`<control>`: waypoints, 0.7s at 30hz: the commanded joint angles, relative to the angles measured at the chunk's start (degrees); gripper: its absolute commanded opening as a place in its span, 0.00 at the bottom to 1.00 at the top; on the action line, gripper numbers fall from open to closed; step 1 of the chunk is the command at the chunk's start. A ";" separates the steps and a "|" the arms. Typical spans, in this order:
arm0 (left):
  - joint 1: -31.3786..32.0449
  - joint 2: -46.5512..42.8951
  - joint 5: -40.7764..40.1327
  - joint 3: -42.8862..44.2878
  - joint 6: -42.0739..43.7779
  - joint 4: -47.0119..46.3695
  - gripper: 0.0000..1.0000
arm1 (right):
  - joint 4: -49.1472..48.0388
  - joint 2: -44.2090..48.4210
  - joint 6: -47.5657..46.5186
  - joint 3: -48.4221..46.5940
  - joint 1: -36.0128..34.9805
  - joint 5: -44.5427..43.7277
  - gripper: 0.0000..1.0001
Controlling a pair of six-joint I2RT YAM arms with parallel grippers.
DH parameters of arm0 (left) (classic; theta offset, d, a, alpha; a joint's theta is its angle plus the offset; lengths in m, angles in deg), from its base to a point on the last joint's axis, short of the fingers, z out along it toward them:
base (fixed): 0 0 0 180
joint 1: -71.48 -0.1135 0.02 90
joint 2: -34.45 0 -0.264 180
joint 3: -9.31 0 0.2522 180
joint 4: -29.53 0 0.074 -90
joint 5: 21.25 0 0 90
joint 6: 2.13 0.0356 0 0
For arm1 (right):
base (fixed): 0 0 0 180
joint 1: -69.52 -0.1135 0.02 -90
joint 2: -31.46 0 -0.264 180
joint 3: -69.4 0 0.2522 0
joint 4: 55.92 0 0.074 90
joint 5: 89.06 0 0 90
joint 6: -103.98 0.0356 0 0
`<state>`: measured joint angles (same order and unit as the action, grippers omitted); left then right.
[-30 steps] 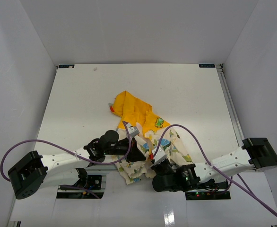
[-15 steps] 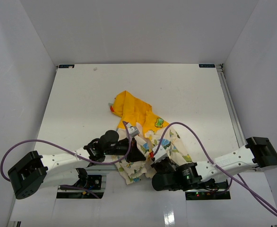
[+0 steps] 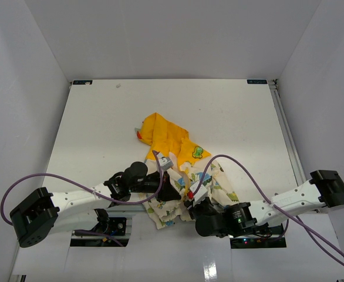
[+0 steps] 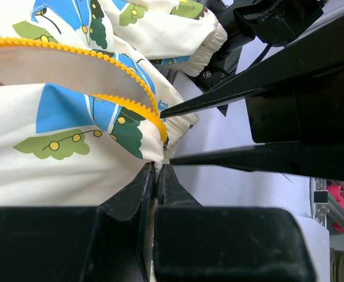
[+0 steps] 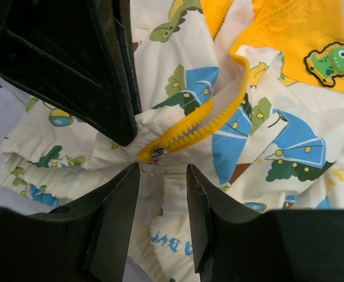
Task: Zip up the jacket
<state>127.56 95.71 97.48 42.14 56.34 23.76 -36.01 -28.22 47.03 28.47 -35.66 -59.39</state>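
While it sits low in the middle of the top view, the left claw (image 4: 158, 171) is pinched tight on the hem of the jacket (image 3: 219, 187), just under the yellow zipper (image 5: 219, 120). Just beside it, the right claw (image 5: 161, 175) stands a little open, with the small zipper ring (image 5: 154, 169) between its tips. Farther up, the jacket lies bunched in the middle of the white bench (image 3: 101, 117), its yellow hood (image 3: 160, 132) highest.
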 commanded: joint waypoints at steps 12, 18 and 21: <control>-0.09 -0.71 1.15 -0.46 -0.02 -0.61 0.00 | -6.01 -9.67 -0.20 -3.13 -0.02 -2.00 0.52; -0.09 -0.70 1.24 -0.53 -0.11 -0.65 0.00 | -2.64 -13.02 2.53 -5.10 -0.02 -5.17 0.53; -0.09 -0.73 1.24 -0.53 -0.11 -0.69 0.00 | -0.54 -14.98 4.40 -6.59 -0.02 -6.81 0.52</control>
<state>127.56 95.75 97.48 42.12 56.34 23.81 -39.09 -41.09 47.30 25.47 -35.60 -60.87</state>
